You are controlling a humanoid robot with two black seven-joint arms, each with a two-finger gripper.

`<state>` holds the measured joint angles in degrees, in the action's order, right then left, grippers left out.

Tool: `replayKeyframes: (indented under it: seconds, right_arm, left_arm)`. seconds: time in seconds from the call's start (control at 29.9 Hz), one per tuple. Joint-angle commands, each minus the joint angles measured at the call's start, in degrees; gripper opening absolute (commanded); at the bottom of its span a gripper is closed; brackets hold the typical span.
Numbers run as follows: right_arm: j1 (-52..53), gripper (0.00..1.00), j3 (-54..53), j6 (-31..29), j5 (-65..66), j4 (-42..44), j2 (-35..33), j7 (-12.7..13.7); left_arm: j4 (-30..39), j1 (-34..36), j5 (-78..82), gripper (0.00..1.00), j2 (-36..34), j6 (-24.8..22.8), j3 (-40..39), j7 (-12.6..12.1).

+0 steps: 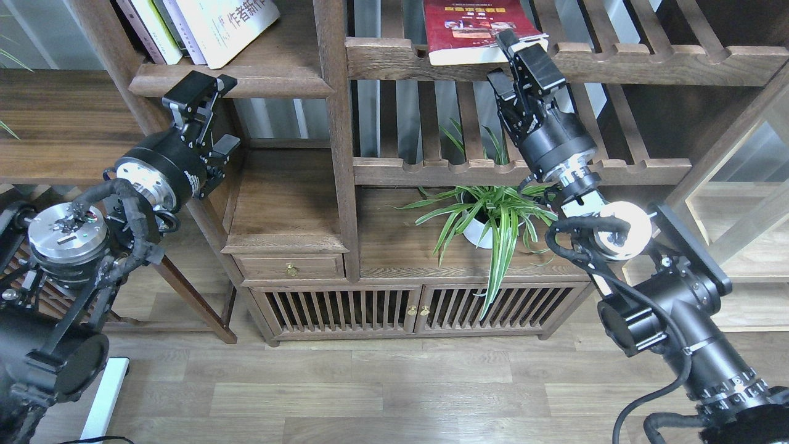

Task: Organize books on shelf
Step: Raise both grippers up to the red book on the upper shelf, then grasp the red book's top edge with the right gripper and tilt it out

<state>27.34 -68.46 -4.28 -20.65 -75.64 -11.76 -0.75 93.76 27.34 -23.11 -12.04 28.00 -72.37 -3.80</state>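
Item: red book (478,28), lying flat on the upper slatted shelf (647,65) at the right of the bookcase, its pale page edge facing out and overhanging the front rail; its long axis seems to run back into the shelf, though the top is cut off by the frame. Item: right pincer (515,52), raised from below and to the right, tip at the book's lower right corner; the fingers stand spread at that corner, not closed on the book. Item: left pincer (200,92), fingers spread and holding nothing, hovering just under the moulded front edge of the solid shelf (234,83) at upper left. Item: white book (225,28) with dark-blue characters, leaning on that solid shelf beside other thin volumes (154,31) to its left. Item: potted plant (487,216), on the lower board, beneath the right arm. Governing relation: the red book lies up and left of the right pincer, well apart from the left pincer; the right arm is plainly the nearer. Judgement: the book likely has to be drawn outward off the slats and carried leftward past the upright post (336,123) to join the others.
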Motion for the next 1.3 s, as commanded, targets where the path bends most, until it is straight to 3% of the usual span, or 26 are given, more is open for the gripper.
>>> replayKeyframes:
  seconds: [0.0,1.27]
  right_arm:
    - [1.5,0.79,0.5,0.9,0.0,0.4,0.1,0.0]
    - [8.0,0.79,1.6,9.0,-0.1,4.4,-0.2,0.9]
  left_arm:
    - [-0.2,-0.1,0.1,0.98,-0.1,0.0,0.1,0.1]
    - [-0.6,-2.1,0.1,0.99,-1.0,0.0,0.0,0.3]
